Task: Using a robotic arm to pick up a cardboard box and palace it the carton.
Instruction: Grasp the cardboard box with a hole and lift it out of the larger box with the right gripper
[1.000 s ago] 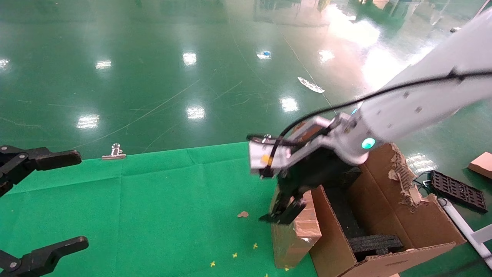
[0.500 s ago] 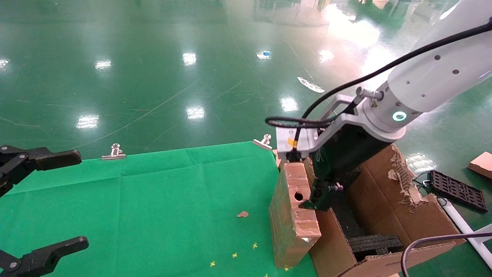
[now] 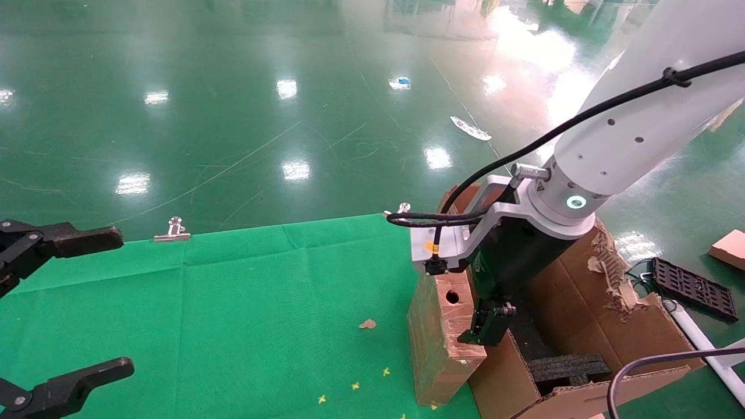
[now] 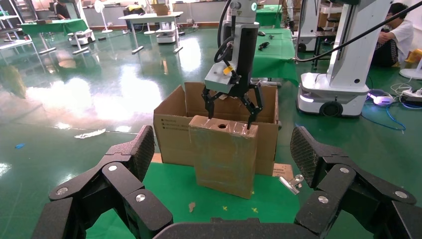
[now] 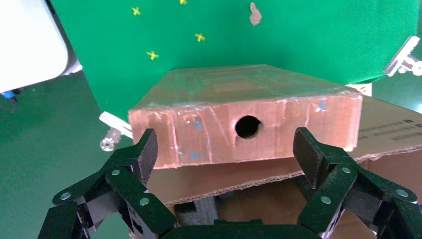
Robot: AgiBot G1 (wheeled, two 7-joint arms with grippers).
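Right gripper (image 3: 486,326) of the robotic arm (image 3: 628,128) hangs spread just above the cardboard box (image 3: 445,334), fingers straddling the hole in its top face without gripping. That box stands upright against the carton (image 3: 588,326), on its left.

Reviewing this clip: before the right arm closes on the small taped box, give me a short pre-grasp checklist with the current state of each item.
1. Right tool open, one finger on each side of the cardboard box: not ok, open but both fingers over its top.
2. Box upright on the green cloth, holed face up: ok.
3. Fingers low enough to grip the box's sides: not ok, only at its top edge.
4. Box apart from the carton: cannot tell, it stands right against the wall.
5. Left tool open and parked far from the box: ok.
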